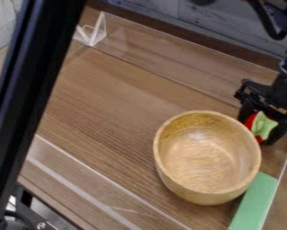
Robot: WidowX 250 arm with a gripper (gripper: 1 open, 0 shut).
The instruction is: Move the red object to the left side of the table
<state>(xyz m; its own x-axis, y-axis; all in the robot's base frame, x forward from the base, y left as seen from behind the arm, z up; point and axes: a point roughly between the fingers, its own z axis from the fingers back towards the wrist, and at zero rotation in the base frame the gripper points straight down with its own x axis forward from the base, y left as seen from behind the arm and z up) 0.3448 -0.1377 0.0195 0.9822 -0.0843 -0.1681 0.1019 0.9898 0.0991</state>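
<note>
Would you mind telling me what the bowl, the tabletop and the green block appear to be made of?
The bowl looks like pale turned wood with a smooth matte finish: faint grain shows inside. The tabletop seems to be brown wood-grain laminate or veneer, streaked lengthwise. The green block looks evenly painted, wood or plastic; I cannot tell which.

Red object [265, 125]: small, rounded, bright red, green bit across its front; largely hidden, seen only between dark gripper fingers, at far right of table [121, 99]. Table: brown wood-grain top, edged by low clear walls.
</note>
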